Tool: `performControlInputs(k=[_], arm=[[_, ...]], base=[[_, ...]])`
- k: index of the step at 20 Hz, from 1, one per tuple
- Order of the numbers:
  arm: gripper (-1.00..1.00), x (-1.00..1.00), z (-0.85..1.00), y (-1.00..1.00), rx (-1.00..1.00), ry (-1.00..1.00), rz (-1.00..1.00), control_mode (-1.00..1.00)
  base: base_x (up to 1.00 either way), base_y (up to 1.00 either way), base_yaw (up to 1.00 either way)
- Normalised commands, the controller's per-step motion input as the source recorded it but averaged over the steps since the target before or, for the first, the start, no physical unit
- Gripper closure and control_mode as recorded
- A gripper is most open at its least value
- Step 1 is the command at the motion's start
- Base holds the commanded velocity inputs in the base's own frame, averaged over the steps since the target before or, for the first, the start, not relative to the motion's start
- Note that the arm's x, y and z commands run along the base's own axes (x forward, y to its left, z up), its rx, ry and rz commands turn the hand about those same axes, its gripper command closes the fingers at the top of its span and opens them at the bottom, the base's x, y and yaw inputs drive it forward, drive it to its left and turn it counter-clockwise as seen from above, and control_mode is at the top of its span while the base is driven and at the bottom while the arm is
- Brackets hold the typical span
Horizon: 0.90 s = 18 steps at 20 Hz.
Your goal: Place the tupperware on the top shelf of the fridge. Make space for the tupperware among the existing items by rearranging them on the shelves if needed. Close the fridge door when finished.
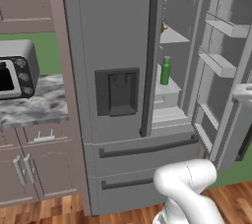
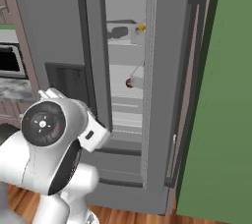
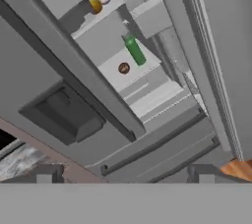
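Observation:
The fridge (image 1: 113,46) has its left door shut and its right door (image 1: 231,70) swung open. In the hand view my gripper (image 3: 124,178) is open, its fingertips (image 3: 44,176) wide apart with nothing between them, held well back from the fridge opening. On the top shelf (image 1: 173,37) lie a dark lump (image 2: 119,32) and an orange-yellow piece (image 2: 141,28), also seen in the hand view as the orange-yellow piece (image 3: 96,6). One shelf lower (image 3: 106,41) stand a green bottle (image 1: 166,70) (image 3: 134,50) and a small brown round thing (image 3: 123,68) (image 2: 129,83).
The open door carries narrow bins (image 1: 220,63) on its inner side. Two drawers (image 1: 147,149) with dark bar handles sit under the doors. A marble counter (image 1: 34,107) with a microwave (image 1: 15,70) stands left of the fridge. A green wall (image 2: 221,95) is on the right.

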Motion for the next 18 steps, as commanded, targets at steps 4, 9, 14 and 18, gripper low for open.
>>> performControlInputs(k=[4,9,14,18], arm=[[-1.00,0.02,-0.04,-1.00,0.42,-0.14,0.00,-1.00],[-1.00,0.05,-0.15,-1.00,0.34,-0.05,0.00,-1.00],[-1.00,0.20,-0.44,-1.00,0.24,0.00,-0.09,-1.00],[-1.00,0.48,-0.35,-0.96,0.27,0.00,-0.12,-1.00]], base=[[0.00,0.00,0.00],[0.00,0.00,0.00],[0.00,0.00,0.00],[0.00,0.00,0.00]])
